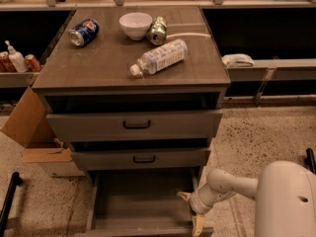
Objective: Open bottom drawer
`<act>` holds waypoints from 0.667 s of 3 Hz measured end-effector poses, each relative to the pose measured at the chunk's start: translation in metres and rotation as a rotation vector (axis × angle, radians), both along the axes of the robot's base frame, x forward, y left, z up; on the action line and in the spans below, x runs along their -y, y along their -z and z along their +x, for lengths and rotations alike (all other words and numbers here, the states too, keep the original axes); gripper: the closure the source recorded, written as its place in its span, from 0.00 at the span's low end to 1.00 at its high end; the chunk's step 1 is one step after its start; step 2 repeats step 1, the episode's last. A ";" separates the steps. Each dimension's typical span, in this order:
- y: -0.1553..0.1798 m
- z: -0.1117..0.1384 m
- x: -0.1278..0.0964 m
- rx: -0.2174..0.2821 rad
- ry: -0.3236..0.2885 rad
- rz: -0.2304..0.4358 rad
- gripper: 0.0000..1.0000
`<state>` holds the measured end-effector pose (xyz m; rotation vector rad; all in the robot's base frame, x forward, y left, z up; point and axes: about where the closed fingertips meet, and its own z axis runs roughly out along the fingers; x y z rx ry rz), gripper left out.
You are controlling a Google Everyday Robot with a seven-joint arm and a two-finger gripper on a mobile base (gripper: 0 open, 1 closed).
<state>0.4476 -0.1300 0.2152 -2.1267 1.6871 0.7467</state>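
The bottom drawer (pixel 140 201) of the grey-brown wood-grain cabinet is pulled far out, and I look down into its bare inside. Its front runs along the lower edge of the view and its handle is out of view. My gripper (pixel 192 210) is at the drawer's front right corner, at the end of a white arm (pixel 232 184) that comes in from the lower right. Its two yellowish fingers (pixel 198 224) are spread apart, one over the drawer's inside and one by the front edge, holding nothing.
The middle drawer (pixel 143 158) and top drawer (pixel 136 125) stand slightly out. On the cabinet top lie a blue can (pixel 83 32), a white bowl (pixel 135 24), a green can (pixel 158 30) and a plastic bottle (pixel 159 57). A cardboard box (pixel 34 132) sits to the left on the floor.
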 end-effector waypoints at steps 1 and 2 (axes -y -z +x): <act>-0.029 0.016 0.000 0.059 -0.025 -0.032 0.00; -0.029 0.016 0.000 0.059 -0.025 -0.032 0.00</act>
